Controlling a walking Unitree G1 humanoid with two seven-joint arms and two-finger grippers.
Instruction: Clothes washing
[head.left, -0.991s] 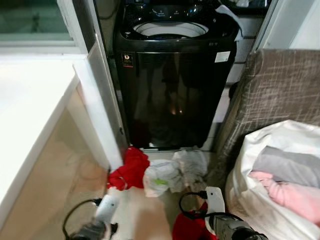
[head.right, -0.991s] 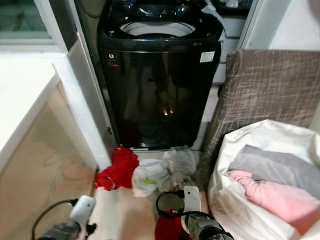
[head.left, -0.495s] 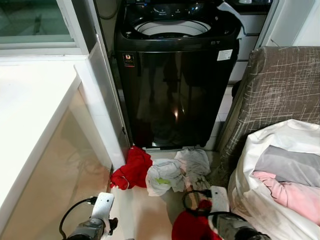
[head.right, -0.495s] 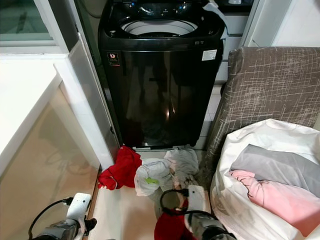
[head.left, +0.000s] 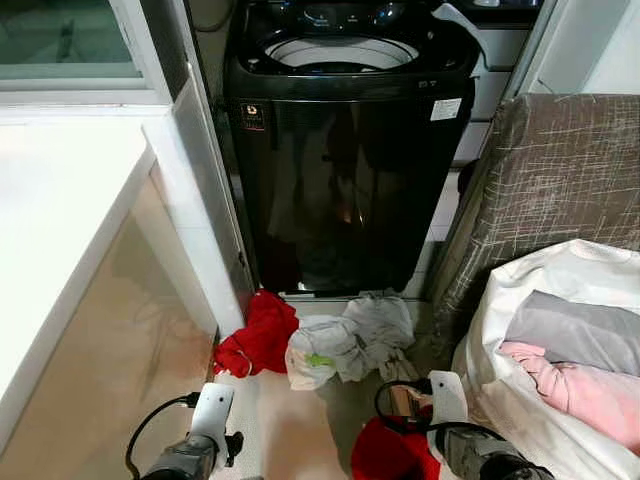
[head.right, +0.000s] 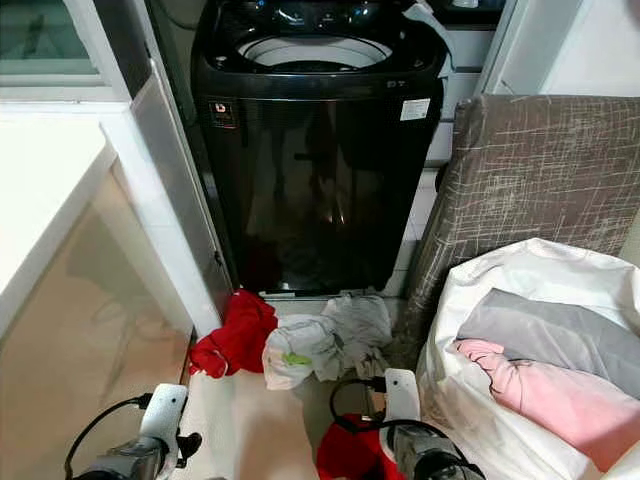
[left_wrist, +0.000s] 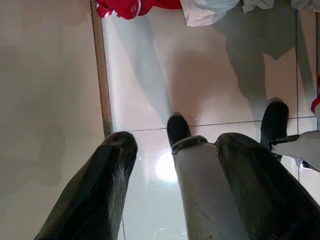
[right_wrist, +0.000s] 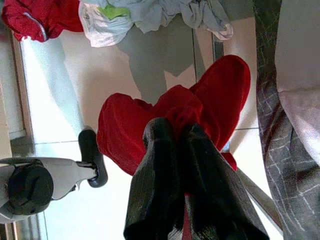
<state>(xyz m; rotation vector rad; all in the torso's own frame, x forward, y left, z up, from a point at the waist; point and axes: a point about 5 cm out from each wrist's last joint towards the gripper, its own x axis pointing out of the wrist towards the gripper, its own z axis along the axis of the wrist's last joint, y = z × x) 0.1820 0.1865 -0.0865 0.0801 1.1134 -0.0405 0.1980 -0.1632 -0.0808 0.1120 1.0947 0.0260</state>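
The red cloth (right_wrist: 170, 120) stayed low before the washer (head.left: 340, 160), shifted slightly rightward. My right gripper (right_wrist: 175, 137) was clenched on it. My left gripper (left_wrist: 172, 150) hung released above the floor (left_wrist: 50, 75), holding nothing.

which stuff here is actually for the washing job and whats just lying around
For the job:
- washing machine, lid open
- red garment pinched in the right end effector
- red cloth and pale clothes on the floor
- white laundry bag with grey and pink clothes

Just there:
- white counter
- brown patterned panel
- left end effector, open, holding nothing
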